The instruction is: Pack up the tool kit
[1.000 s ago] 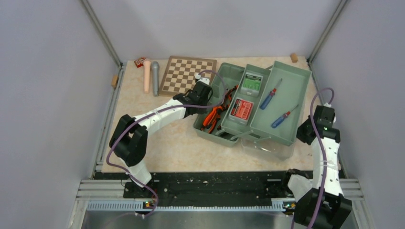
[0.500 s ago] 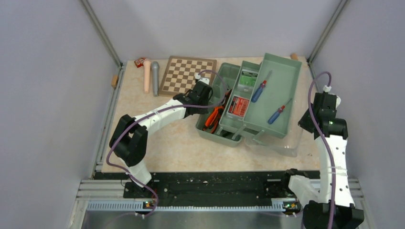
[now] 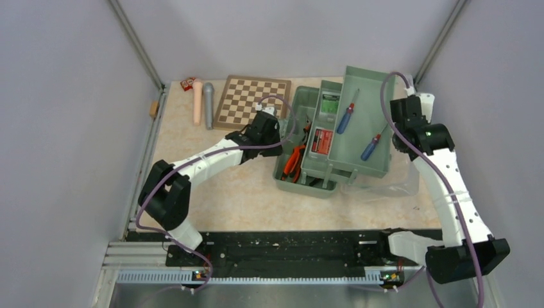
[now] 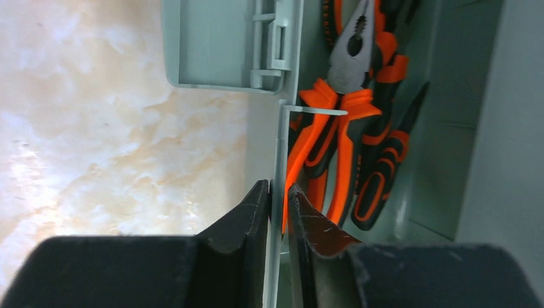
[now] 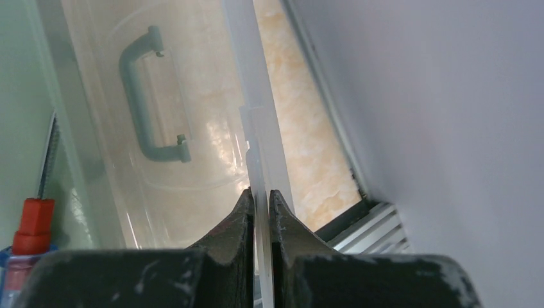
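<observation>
Toolbox [image 3: 305,102] sits open, right of chessboard [image 3: 251,101], fold-out tray [image 3: 367,96] lifted over it. Left gripper [image 4: 277,192] straddles its side wall beside orange pliers [image 4: 333,147]; pinching or just loose, hard to tell. Right gripper [image 5: 260,196] is pressed together on translucent lid [image 5: 205,128] rim.

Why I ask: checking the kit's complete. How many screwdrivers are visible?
2. Both lie in the fold-out tray: the far screwdriver by its left wall, the near screwdriver toward its right wall. More may be hidden below.
</observation>
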You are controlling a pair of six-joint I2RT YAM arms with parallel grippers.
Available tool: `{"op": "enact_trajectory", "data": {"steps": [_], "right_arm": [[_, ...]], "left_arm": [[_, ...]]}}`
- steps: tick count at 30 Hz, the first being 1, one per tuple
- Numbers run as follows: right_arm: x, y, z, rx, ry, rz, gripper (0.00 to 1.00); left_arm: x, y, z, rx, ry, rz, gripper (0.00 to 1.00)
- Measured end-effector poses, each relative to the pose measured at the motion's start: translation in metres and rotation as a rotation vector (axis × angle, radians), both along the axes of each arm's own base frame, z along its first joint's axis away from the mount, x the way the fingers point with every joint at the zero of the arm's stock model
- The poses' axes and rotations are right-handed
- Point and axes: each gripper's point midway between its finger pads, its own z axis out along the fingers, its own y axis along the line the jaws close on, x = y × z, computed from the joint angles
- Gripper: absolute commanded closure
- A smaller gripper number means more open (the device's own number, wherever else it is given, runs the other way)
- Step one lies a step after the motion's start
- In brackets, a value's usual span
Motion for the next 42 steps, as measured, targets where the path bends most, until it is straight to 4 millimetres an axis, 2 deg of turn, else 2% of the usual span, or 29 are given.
{"op": "enact_trajectory", "data": {"steps": [7,14,19,22,25,28,33,38,42], "right_arm": [[0.029,0.012,0.042,-0.299,0.041,0.069,1.0],[0.049,0.031,0.069,-0.583,0.098,0.158,1.0],[0.067,0.064,0.092,-0.803,0.083,0.263,1.0],[0.075,0.091,0.096,-0.95,0.091,0.317,1.0],[0.074,0.115,0.102,-1.045,0.097,0.344,1.0],[0.068,0.135,0.107,-1.066,0.081,0.347,1.0],[0.057,0.155,0.098,-1.079,0.091,0.366,1.0],[0.05,0.175,0.088,-1.094,0.074,0.423,1.0],[0.046,0.19,0.082,-1.098,0.053,0.462,0.95]], "left_arm": [[-0.018,-0.023,0.019,-0.184,0.022,-0.026,0.77],[-0.032,-0.043,0.02,-0.31,0.05,-0.028,0.76],[-0.049,-0.067,0.022,-0.406,0.068,-0.05,0.76],[-0.062,-0.081,0.02,-0.466,0.083,-0.067,0.76],[-0.071,-0.09,0.018,-0.536,0.088,-0.063,0.76],[-0.073,-0.087,0.016,-0.611,0.082,-0.025,0.73],[-0.082,-0.073,0.011,-0.691,0.058,0.039,0.59],[-0.082,-0.049,0.02,-0.728,-0.019,0.122,0.57],[-0.077,-0.038,0.033,-0.768,-0.07,0.174,0.58]]}}
